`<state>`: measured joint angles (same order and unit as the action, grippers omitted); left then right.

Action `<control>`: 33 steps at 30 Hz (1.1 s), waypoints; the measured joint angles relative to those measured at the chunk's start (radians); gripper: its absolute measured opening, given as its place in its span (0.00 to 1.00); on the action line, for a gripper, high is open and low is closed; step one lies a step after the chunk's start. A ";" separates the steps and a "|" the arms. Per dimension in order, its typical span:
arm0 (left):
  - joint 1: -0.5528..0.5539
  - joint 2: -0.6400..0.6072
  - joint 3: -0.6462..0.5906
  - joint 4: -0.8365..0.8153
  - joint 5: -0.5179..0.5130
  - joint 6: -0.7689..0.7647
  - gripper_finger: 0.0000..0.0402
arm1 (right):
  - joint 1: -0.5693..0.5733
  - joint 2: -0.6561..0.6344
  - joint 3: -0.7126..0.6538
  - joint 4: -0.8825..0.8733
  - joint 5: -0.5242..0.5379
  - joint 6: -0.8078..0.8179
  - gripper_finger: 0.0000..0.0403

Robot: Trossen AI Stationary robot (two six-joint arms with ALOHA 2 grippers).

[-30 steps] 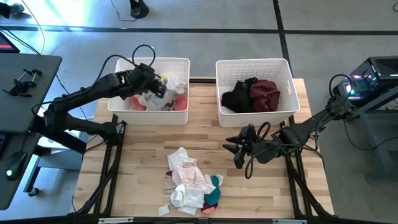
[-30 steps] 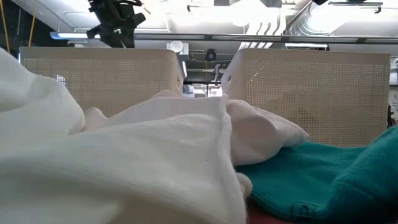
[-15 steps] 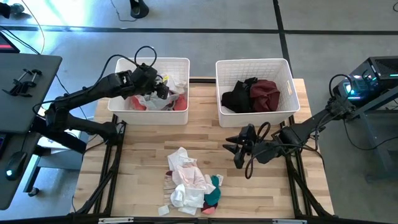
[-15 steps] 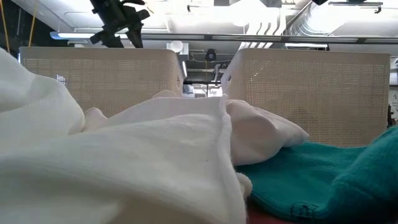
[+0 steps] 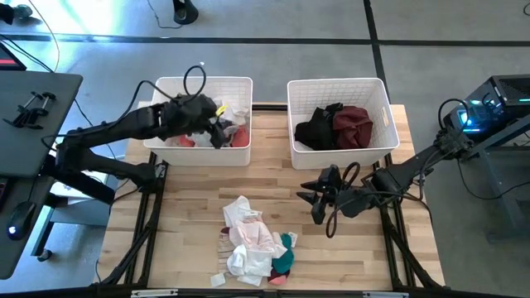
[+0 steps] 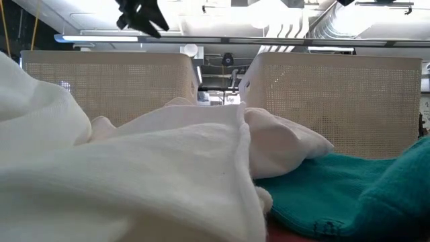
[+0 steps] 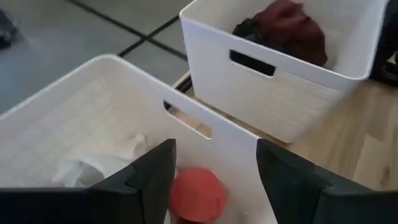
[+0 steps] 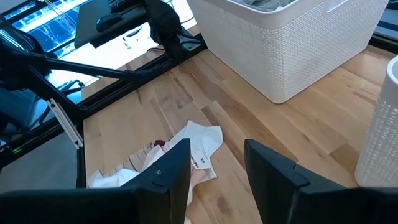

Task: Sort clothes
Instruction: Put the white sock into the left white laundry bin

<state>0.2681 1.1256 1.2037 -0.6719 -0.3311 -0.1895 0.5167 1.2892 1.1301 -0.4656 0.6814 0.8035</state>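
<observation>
Clothes (image 5: pixel 252 244) are lying heaped near the front of the surface (image 5: pixel 348 248): white, pink and teal pieces, likely light, soft and floppy, best pinched at a raised fold. More are sitting in the left basket (image 5: pixel 157 141) and right basket (image 5: pixel 385 99). Left gripper (image 5: pixel 217 132) is hovering over its basket, fingers released and empty; right gripper (image 5: pixel 313 201) is waiting beside the heap, fingers parted.

The two rectangular slatted plastic baskets (image 5: pixel 240 85) (image 5: pixel 377 91) were white. One held white and coral fabric garments (image 5: pixel 234 132); the other held black (image 5: pixel 315 130) and maroon garments (image 5: pixel 354 124). The light striped wooden tabletop (image 5: pixel 195 215) carried white, pink and teal garments (image 5: pixel 257 244).
</observation>
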 joint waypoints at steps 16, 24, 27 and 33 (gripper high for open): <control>-0.347 -0.007 0.000 -0.045 -0.038 0.249 0.40 | -0.001 0.000 0.000 0.008 -0.008 -0.018 0.34; -0.682 0.119 0.001 -0.076 0.188 0.053 0.34 | -0.009 0.000 0.000 0.007 0.018 -0.026 0.34; -0.781 0.224 0.001 -0.117 0.195 -0.046 0.34 | -0.020 0.000 0.000 0.007 0.019 -0.026 0.34; -0.802 0.451 0.000 -0.278 0.125 -0.552 0.34 | -0.026 0.000 0.000 0.007 0.010 0.005 0.34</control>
<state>-0.5337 1.5765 1.2037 -0.9500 -0.2064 -0.7415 0.4904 1.2892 1.1301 -0.4583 0.6912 0.8080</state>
